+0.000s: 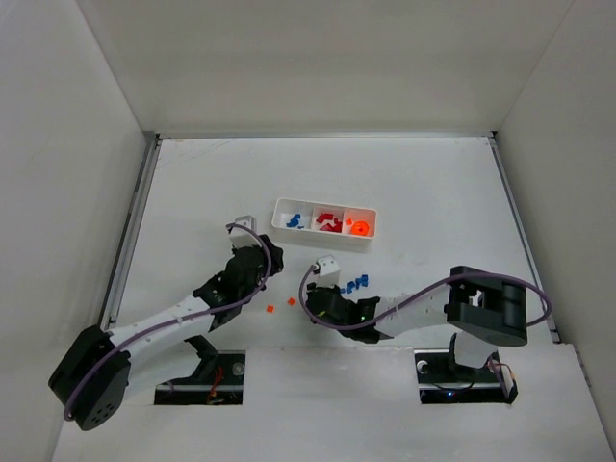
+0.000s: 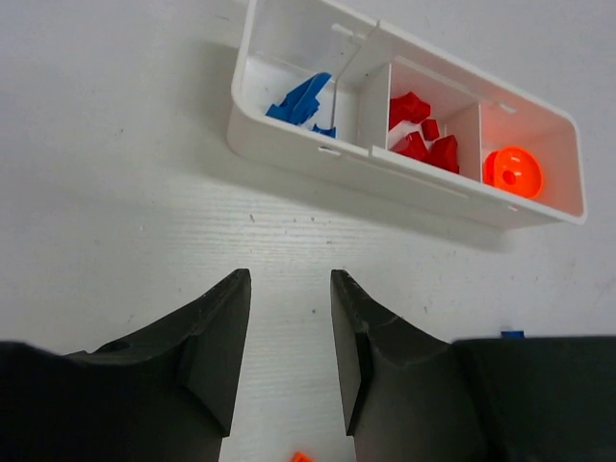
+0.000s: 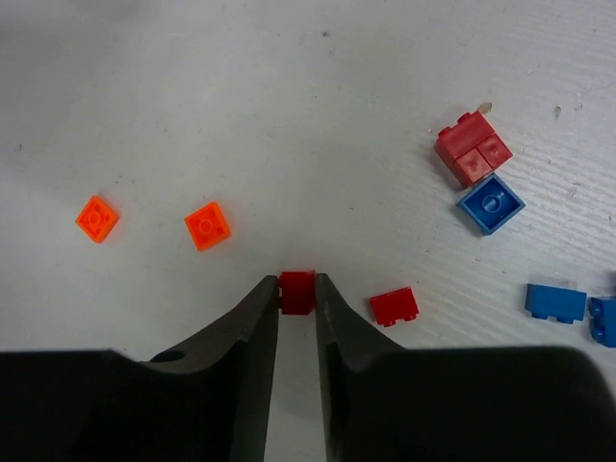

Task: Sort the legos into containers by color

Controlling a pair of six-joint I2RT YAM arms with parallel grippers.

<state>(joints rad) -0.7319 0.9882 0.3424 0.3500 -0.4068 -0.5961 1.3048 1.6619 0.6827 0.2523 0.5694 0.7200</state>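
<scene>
The white three-compartment tray [image 1: 324, 208] lies mid-table; in the left wrist view its wall [image 2: 404, 171] fronts blue bricks [image 2: 303, 101] on the left, red bricks [image 2: 423, 137] in the middle and a round orange piece [image 2: 512, 172] on the right. My right gripper [image 3: 297, 284] is shut on a small red brick [image 3: 297, 293] at the table surface; in the top view it [image 1: 313, 302] sits below the tray. My left gripper [image 2: 289, 279] is open and empty, near the tray's left end [image 1: 272, 258].
Loose on the table: two orange bricks [image 3: 97, 218] [image 3: 208, 225], a red brick [image 3: 395, 306], a larger red piece [image 3: 473, 147] and blue bricks [image 3: 490, 203] [image 3: 555, 302]. In the top view the blue ones [image 1: 356, 284] lie right of my right gripper. White walls enclose the table.
</scene>
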